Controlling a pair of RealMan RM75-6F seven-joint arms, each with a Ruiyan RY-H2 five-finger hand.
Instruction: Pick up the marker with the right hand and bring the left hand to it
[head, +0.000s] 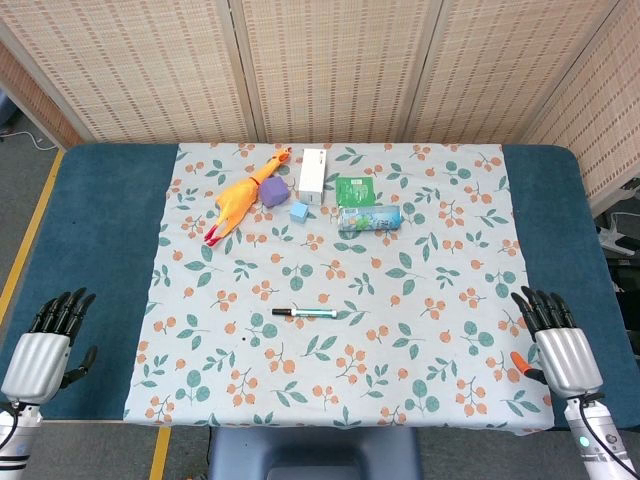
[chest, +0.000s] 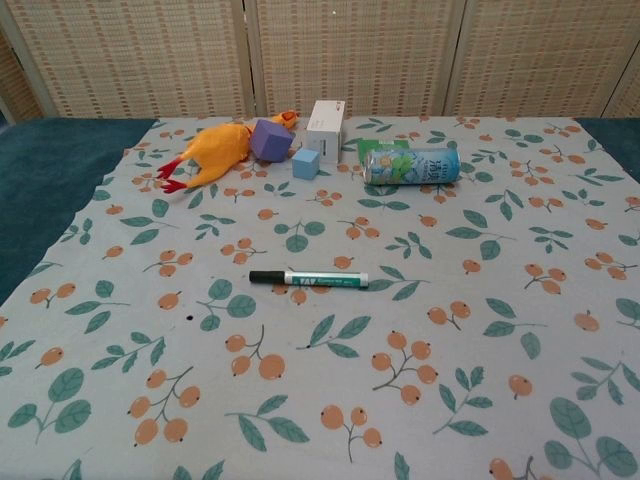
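The marker (head: 305, 313) (chest: 308, 278) lies flat on the floral cloth near the table's middle, black cap to the left, white-green body to the right. My right hand (head: 560, 340) hovers over the table's right front corner, fingers extended and apart, holding nothing, far to the right of the marker. Over the left front corner hovers my left hand (head: 48, 345), fingers likewise extended and empty. Neither hand shows in the chest view.
At the back of the cloth lie a rubber chicken (head: 238, 200), a purple block (head: 274, 192), a small blue cube (head: 298, 211), a white box (head: 313, 175), a green packet (head: 354, 189) and a can on its side (head: 369, 218). Wicker screens stand behind.
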